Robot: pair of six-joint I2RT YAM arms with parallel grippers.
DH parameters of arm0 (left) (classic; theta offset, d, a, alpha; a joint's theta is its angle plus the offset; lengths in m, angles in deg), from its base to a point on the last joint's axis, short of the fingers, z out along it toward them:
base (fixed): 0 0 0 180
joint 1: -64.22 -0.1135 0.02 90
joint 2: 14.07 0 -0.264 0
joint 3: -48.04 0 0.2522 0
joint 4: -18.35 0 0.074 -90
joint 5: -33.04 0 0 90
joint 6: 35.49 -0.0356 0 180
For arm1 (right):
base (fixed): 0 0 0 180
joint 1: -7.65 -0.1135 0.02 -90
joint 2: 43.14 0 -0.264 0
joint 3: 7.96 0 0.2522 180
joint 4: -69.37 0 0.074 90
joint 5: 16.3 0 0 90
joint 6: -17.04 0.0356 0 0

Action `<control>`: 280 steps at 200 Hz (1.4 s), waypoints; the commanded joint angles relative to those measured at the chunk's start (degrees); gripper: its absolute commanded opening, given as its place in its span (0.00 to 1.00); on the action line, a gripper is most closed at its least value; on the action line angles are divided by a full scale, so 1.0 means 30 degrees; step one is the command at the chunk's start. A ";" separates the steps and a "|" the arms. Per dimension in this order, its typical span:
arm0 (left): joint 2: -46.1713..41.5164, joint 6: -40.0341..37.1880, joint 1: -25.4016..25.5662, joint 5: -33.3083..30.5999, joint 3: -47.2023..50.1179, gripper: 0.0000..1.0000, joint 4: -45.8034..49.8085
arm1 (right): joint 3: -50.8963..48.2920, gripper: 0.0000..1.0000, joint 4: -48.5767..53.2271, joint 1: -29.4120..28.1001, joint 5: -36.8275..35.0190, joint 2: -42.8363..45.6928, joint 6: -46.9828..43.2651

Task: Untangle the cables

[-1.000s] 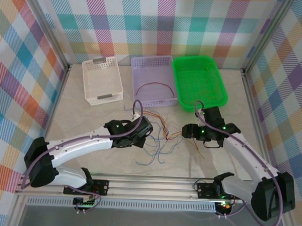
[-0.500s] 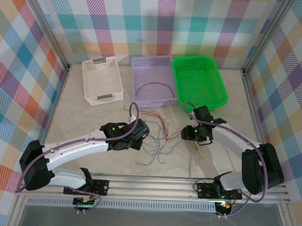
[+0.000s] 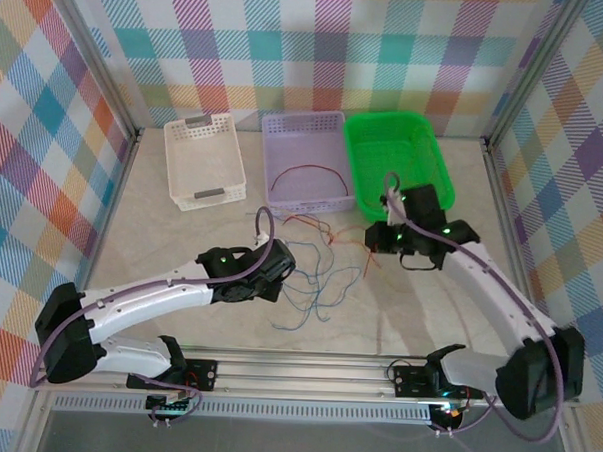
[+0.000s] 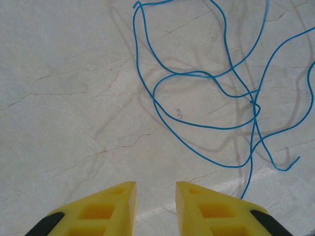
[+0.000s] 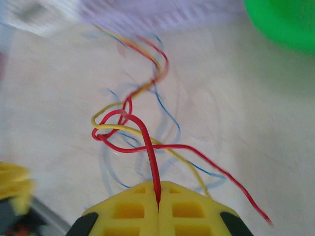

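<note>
The cables (image 5: pixel 152 167) are blue, red and yellow, the table (image 3: pixel 161 230) veined beige, the walls (image 3: pixel 289 45) multicoloured plaid.

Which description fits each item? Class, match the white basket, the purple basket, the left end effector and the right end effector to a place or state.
Column 1
1. white basket
2. purple basket
3. left end effector
4. right end effector

Column 2
A. has a curved red wire lying in it
B. shut on a red cable
C. leftmost in the row of baskets
D. open above the table, near the blue cables

Pairs: 1-C, 2-A, 3-D, 4-B
</note>
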 commanded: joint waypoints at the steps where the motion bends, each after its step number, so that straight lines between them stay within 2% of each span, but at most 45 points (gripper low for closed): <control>1: -0.0730 -0.0079 0.0273 -0.0088 0.0375 0.27 -0.0491 | 0.2225 0.00 0.1849 -0.0299 0.1945 0.0946 -0.0063; 25: -0.1356 -0.0117 0.0273 0.0304 0.0658 0.29 -0.0975 | 0.3725 0.00 0.1848 -0.0425 0.4306 0.1488 0.0522; 42: -0.2152 -0.0157 0.0273 0.0926 0.1127 0.35 -0.1864 | 0.4394 0.00 0.1598 -0.0483 0.5488 0.1703 0.0951; 62: -0.3610 -0.0202 0.0273 0.1769 0.1918 0.48 -0.3378 | 0.4637 0.00 0.0986 -0.0506 0.6857 0.1804 0.1436; 70: -0.4219 -0.0194 0.0288 0.2145 0.2217 0.50 -0.3984 | 0.4559 0.00 0.0564 -0.0506 0.7436 0.1790 0.1650; 108: -0.6840 -0.0319 0.0245 0.3273 0.3871 0.66 -0.6924 | 0.4232 0.00 -0.0534 -0.0542 0.8501 0.1797 0.2246; 143: -0.7466 -0.0092 0.0054 0.3358 0.5037 0.77 -0.8825 | 0.3752 0.00 -0.1694 -0.0663 0.9537 0.2095 0.2909; 206: -0.6714 -0.0294 -0.0009 0.2168 0.4883 0.81 -1.0820 | 0.3722 0.00 -0.1720 -0.1355 0.9801 0.2641 0.3077; 232: -0.8104 -0.0249 -0.0016 0.1032 0.5329 0.82 -1.1334 | 0.3575 0.00 -0.1566 -0.1377 0.9575 0.2896 0.3047; 258: -1.0077 0.0285 -0.0020 -0.0720 0.6225 0.89 -1.1085 | 0.3488 0.00 -0.1704 -0.1392 0.9538 0.3091 0.3170; 280: -1.0932 0.0706 -0.0187 -0.0870 0.6738 0.92 -1.0827 | 0.3276 0.00 -0.2137 -0.1507 0.9668 0.3210 0.3507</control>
